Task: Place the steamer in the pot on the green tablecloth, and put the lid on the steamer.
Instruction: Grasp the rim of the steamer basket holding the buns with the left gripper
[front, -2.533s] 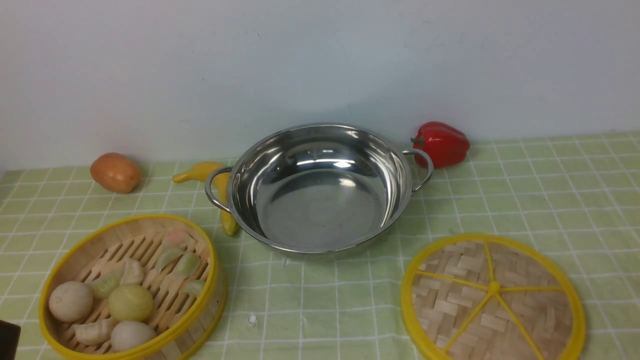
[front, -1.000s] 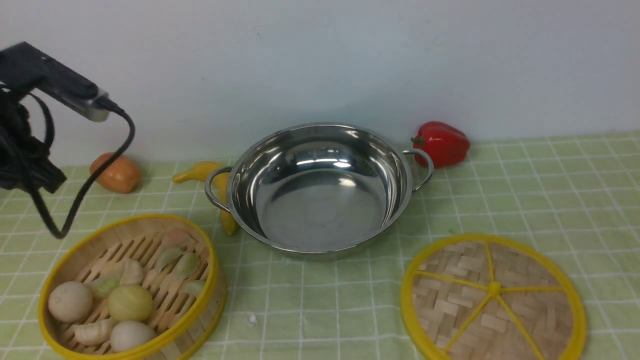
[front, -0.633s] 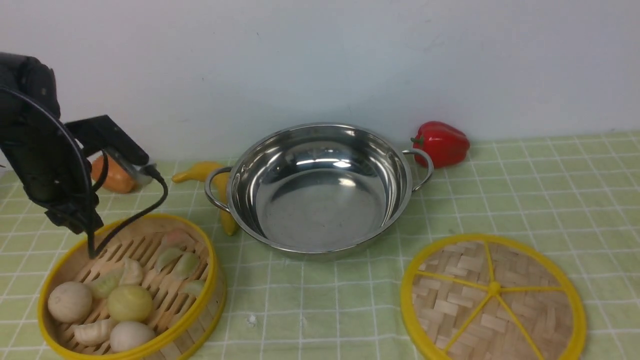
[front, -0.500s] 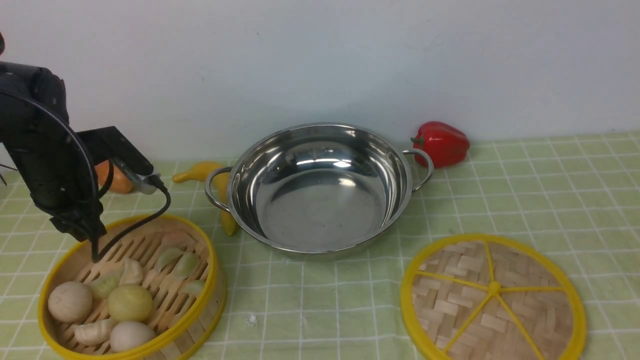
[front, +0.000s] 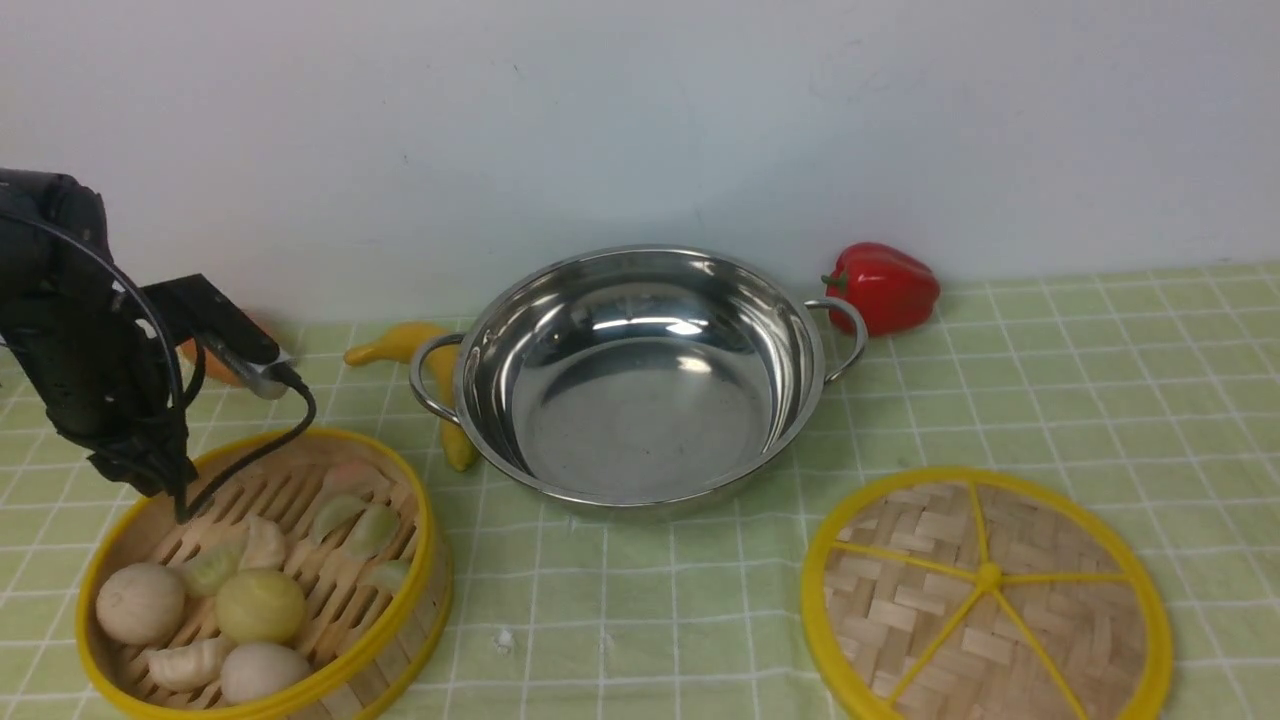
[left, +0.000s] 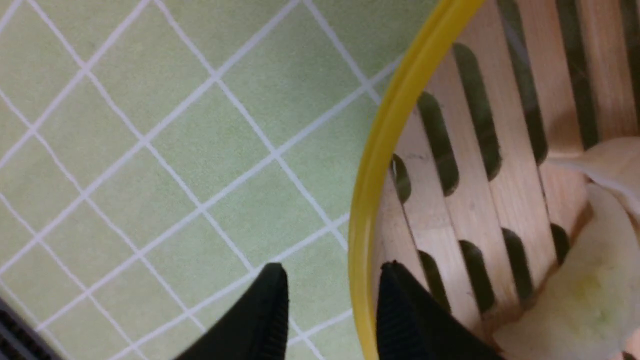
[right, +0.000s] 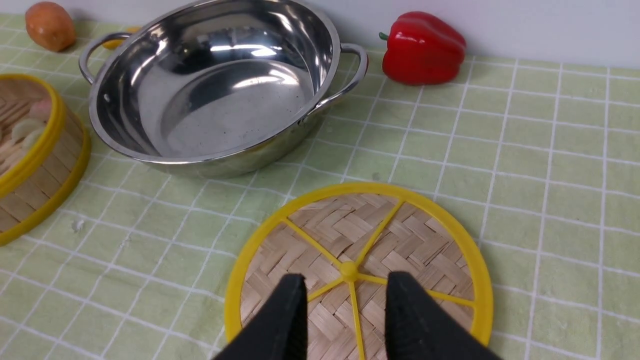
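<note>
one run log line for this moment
left tool open astride rim of steamer | steamer on tablecloth | pot empty | right tool open facing lid | lid flat on tablecloth

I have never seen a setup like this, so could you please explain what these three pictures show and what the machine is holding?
It is a robot with two arms, each ending in a two-fingered claw. The wide picture looks forward from between the arms; the other two come from cameras on each wrist, looking past the claw's black fingers. On a green checked tablecloth sit an empty steel pot, a bamboo steamer with buns, its flat woven lid, a red pepper and a yellow banana. The left claw is open, one finger on each side of the steamer's yellow rim, not yet closed on it. The right claw is held open, pointing towards the lid. Neither holds anything.
</note>
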